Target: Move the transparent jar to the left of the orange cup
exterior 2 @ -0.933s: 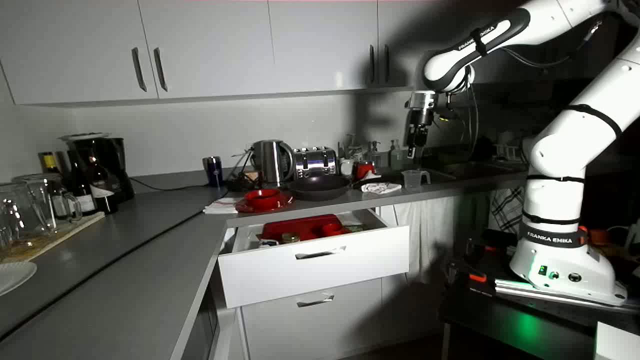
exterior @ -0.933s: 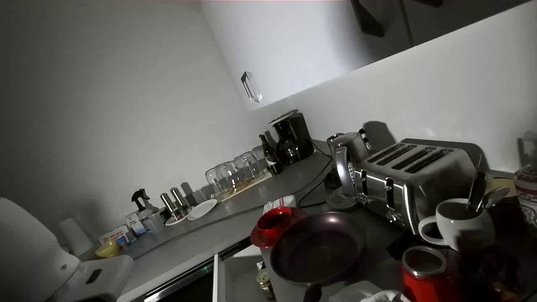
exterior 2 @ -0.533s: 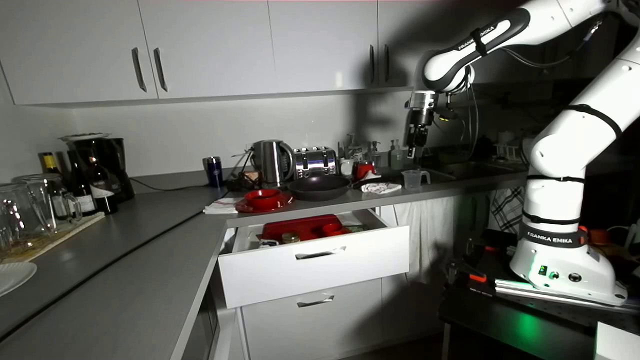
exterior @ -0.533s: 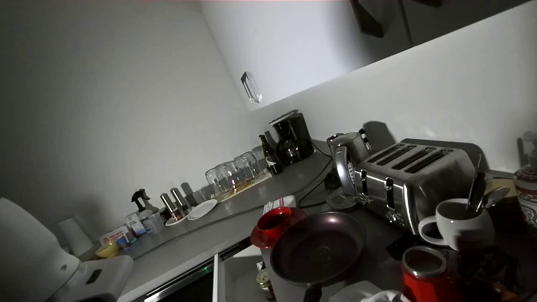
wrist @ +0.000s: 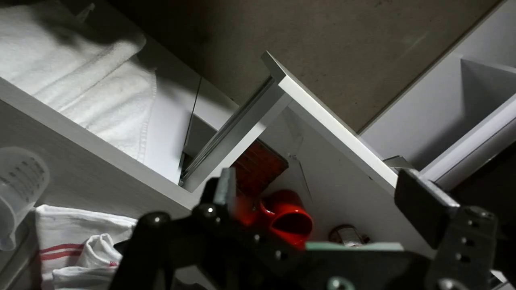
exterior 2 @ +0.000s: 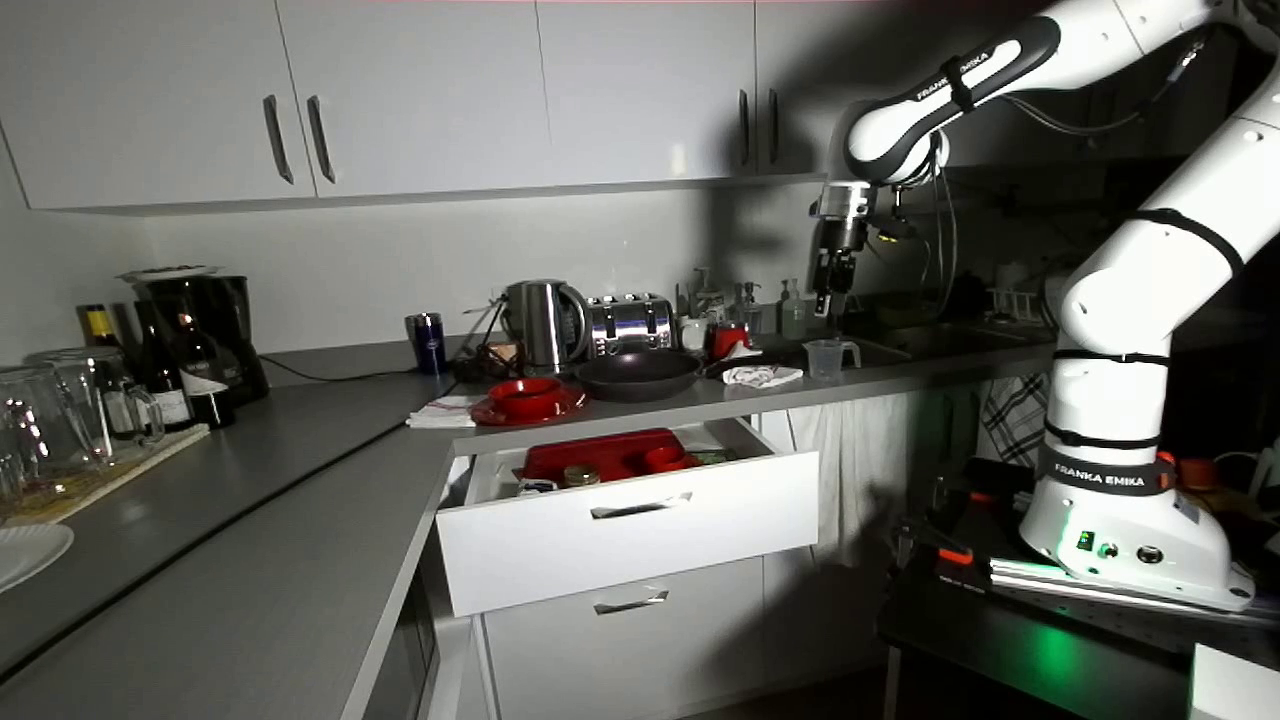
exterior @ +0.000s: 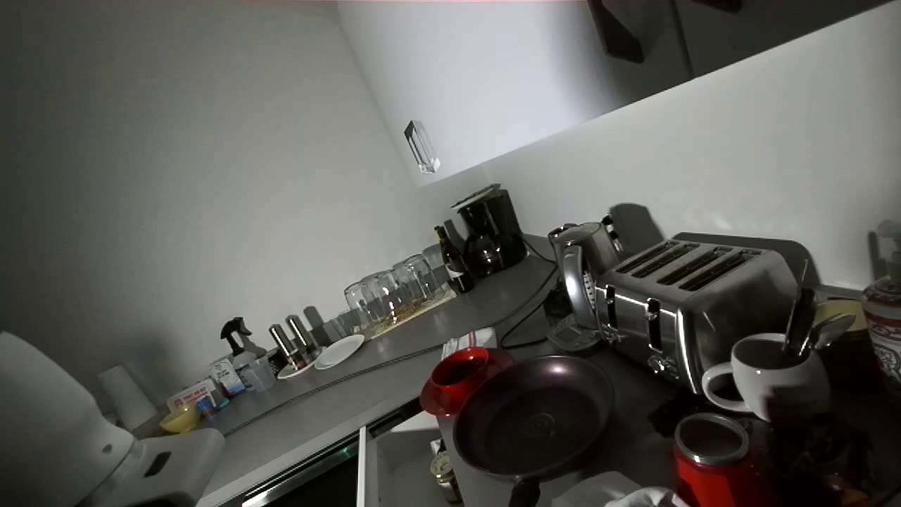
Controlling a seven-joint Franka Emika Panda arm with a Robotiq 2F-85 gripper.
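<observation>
The transparent jar, a clear measuring cup with a handle (exterior 2: pixel 826 358), stands upright at the counter's front edge in an exterior view. It also shows at the left edge of the wrist view (wrist: pixel 24 181). The orange cup, which looks red with a dark inside, shows in both exterior views (exterior: pixel 712 454) (exterior 2: pixel 728 341); it stands beside the white mug (exterior: pixel 778 377). My gripper (exterior 2: pixel 832 290) points down in the air over the counter, above the clear cup as seen there. In the wrist view its fingers (wrist: pixel 322 193) are wide apart with nothing between them.
An open drawer (exterior 2: pixel 640 520) juts out below the counter; it holds a red tray and a red mug (wrist: pixel 292 223). On the counter are a frying pan (exterior 2: pixel 640 374), a red bowl on a plate (exterior 2: pixel 528 398), a folded towel (exterior 2: pixel 762 376), a toaster (exterior 2: pixel 630 325) and a kettle (exterior 2: pixel 543 322).
</observation>
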